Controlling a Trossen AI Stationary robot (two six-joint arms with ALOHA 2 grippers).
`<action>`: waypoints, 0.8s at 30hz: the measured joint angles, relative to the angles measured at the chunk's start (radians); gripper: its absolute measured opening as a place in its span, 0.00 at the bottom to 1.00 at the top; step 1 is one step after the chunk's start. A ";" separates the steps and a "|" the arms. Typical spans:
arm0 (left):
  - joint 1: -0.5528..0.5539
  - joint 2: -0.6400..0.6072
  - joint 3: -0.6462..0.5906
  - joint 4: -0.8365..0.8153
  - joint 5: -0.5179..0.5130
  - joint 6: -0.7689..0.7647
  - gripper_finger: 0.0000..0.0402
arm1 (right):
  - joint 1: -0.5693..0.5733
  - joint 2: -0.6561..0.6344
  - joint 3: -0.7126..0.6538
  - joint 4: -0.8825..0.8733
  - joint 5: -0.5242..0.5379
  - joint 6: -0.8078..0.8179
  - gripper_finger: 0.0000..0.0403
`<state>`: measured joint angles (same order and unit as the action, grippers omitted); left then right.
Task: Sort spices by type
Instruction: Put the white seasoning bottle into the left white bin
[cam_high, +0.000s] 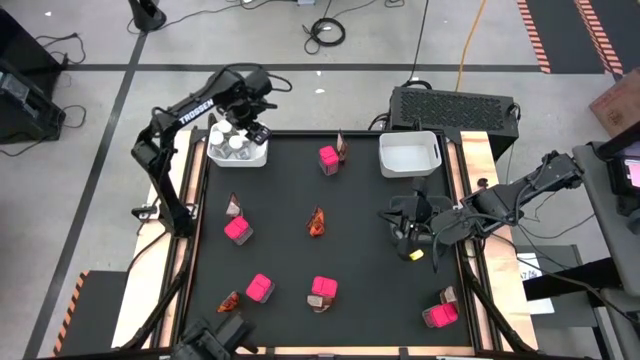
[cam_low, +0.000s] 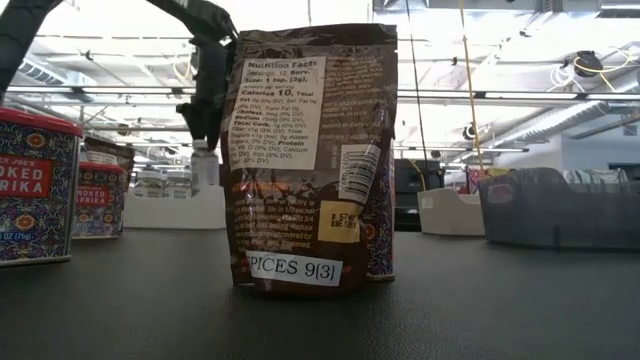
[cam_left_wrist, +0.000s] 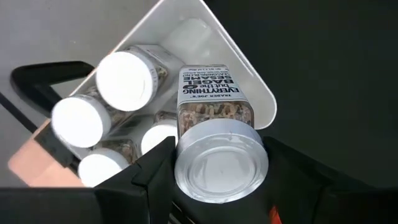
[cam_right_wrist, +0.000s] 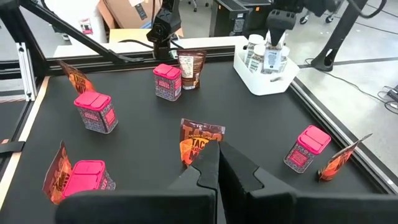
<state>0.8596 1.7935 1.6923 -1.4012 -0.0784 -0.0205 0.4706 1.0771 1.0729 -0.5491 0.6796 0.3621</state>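
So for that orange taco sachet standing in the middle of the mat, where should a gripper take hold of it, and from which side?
Probably its top edge, from straight above. The sachet stands upright and looks thin, so its crinkled upper seam is the narrowest part for two fingers to close across its flat faces. It stands apart from the pink boxes, leaving room. The right gripper is nearer.

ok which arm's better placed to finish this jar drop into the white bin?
Left. The left gripper is shut on a jar right over the white bin at the table's far-left corner, where other jars already sit. The right gripper is across the table, shut and empty.
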 joint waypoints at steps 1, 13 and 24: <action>0.002 0.000 -0.014 0.013 0.009 0.001 0.51 | 0.000 0.000 0.000 0.001 0.000 0.000 0.00; 0.009 0.038 -0.091 0.127 0.027 0.062 0.51 | 0.000 0.000 0.000 0.003 -0.001 0.020 0.00; 0.011 0.087 -0.090 0.136 0.013 0.095 0.71 | 0.000 0.000 0.000 0.003 -0.001 0.097 0.00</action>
<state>0.8703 1.8801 1.6028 -1.2650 -0.0654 0.0748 0.4709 1.0771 1.0729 -0.5457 0.6788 0.4595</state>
